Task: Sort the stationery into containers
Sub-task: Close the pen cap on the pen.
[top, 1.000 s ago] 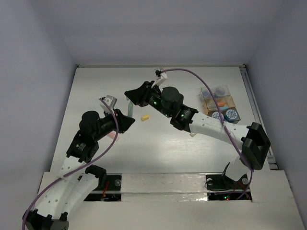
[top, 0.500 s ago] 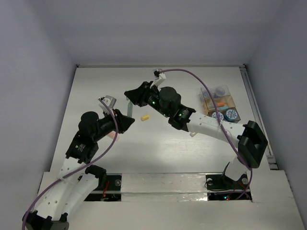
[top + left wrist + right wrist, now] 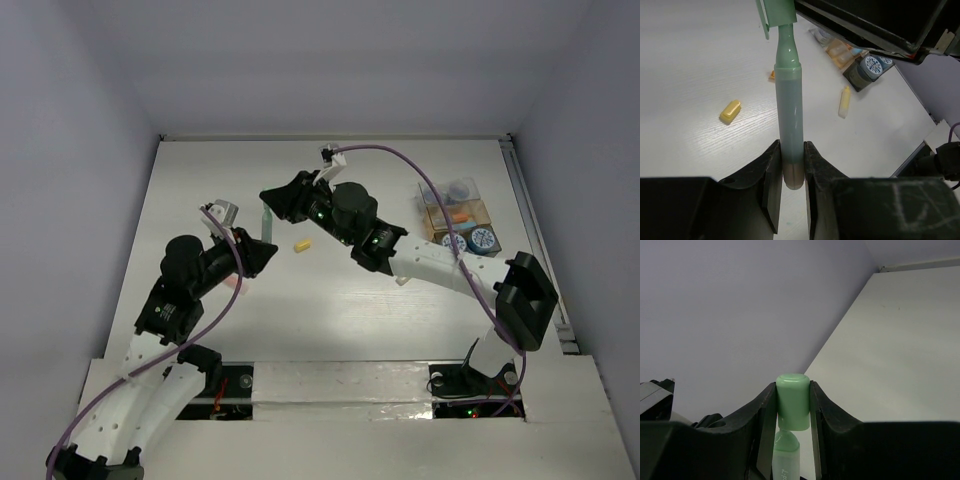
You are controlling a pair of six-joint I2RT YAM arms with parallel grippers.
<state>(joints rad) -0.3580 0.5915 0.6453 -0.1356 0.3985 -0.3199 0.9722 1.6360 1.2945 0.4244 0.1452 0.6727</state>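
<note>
A grey-green pen (image 3: 789,115) hangs in the air between my two grippers. My left gripper (image 3: 790,165) is shut on the tail end of its barrel. My right gripper (image 3: 793,405) is shut on its light green cap (image 3: 793,400), and the pen's narrow neck shows just below the cap. From above, the pen (image 3: 267,222) spans from the left gripper (image 3: 262,250) to the right gripper (image 3: 272,197), left of the table's middle. The containers (image 3: 455,215) stand at the right edge, holding orange pieces and blue-and-white tape rolls (image 3: 483,239).
A small yellow piece (image 3: 300,244) lies on the table beside the pen. A pale yellow pen (image 3: 844,101) and a tiny orange piece (image 3: 772,75) lie further off. An orange-red pen (image 3: 236,285) shows partly under my left arm.
My left gripper has drifted slightly left and back with the pen's barrel. The right arm has shifted a little between the earliest frame and now.
</note>
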